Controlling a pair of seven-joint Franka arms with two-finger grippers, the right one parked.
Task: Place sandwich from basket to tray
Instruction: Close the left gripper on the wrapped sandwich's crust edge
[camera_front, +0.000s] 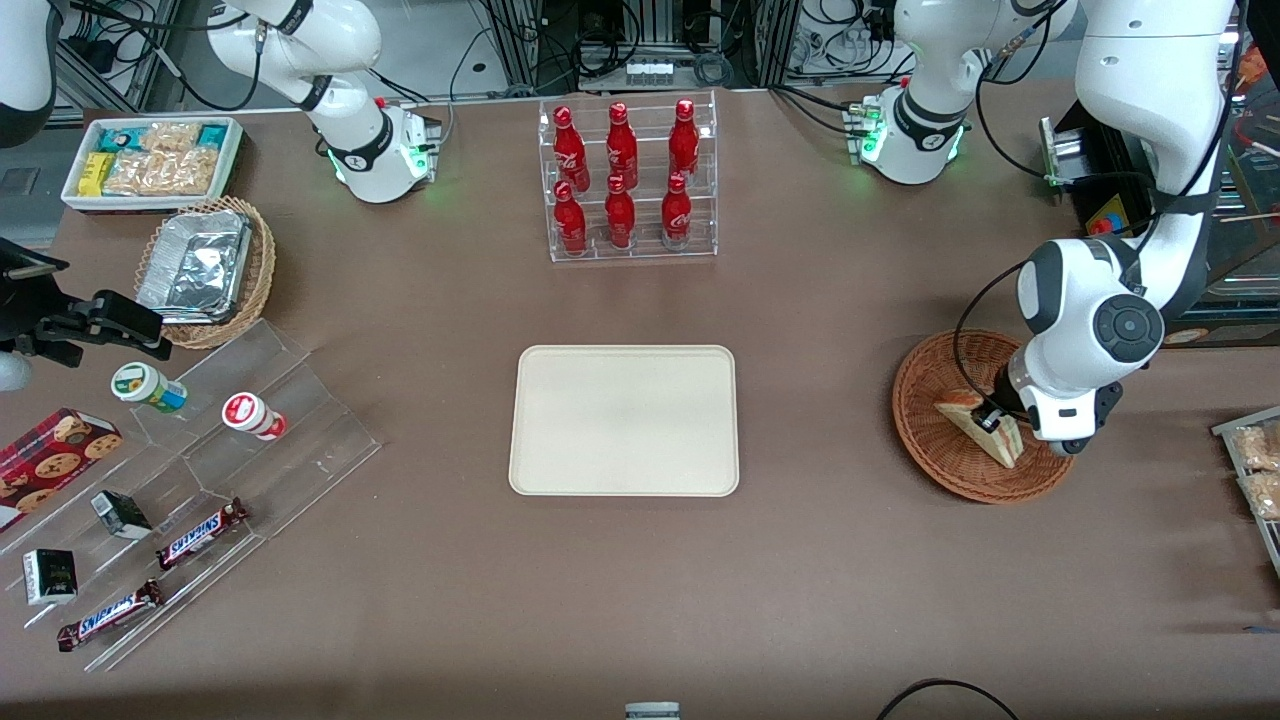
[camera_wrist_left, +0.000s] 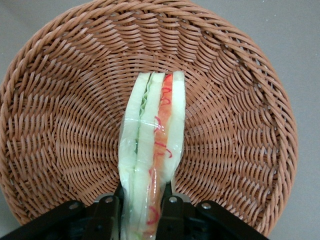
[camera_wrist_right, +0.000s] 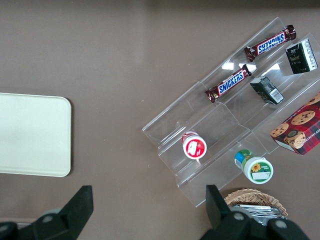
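The gripper (camera_wrist_left: 141, 206) is closed on the sandwich (camera_wrist_left: 152, 150), which stands on edge in the basket (camera_wrist_left: 240, 125). I would lift it straight up, clear of the rim, then carry it level to the tray (camera_front: 624, 420). Readable writing: "Snickers" on the chocolate bars (camera_wrist_right: 229, 85).

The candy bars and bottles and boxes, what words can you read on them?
"SNICKERS" on the two candy bars on the clear steps.
Red bottles: white script, too small to read.
Cookie box, the small dark boxes and the cups: print unreadable.
Sandwich, pinched by the gripper over the basket: no words.
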